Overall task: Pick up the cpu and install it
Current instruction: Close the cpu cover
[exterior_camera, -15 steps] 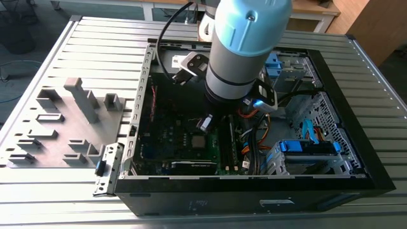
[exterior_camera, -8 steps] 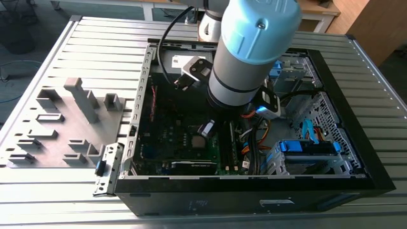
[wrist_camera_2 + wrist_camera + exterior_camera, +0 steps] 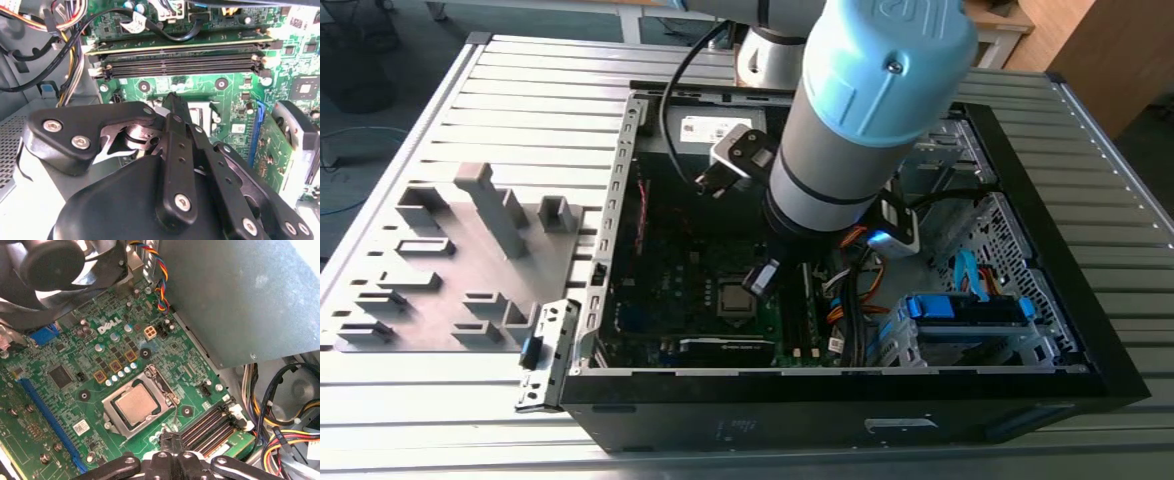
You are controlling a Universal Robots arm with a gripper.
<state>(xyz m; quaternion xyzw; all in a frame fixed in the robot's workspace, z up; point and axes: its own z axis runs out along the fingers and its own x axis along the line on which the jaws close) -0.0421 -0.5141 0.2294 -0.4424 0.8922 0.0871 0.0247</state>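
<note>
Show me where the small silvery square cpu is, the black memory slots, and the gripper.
Small silvery-grey square cpu (image 3: 134, 403), first wrist view: middle of its metal top, seated in the socket.
Long black memory slots (image 3: 182, 62), second wrist view: middle of the slot row.
Black gripper (image 3: 172, 102), second wrist view: at its fingertips.

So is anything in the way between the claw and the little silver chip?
Nothing visible is. In the first wrist view the cpu lies flat in its socket on the green motherboard, top bare. The claw is just beside it, over the board, with open board between them. The memory slots lie off to one side.
</note>
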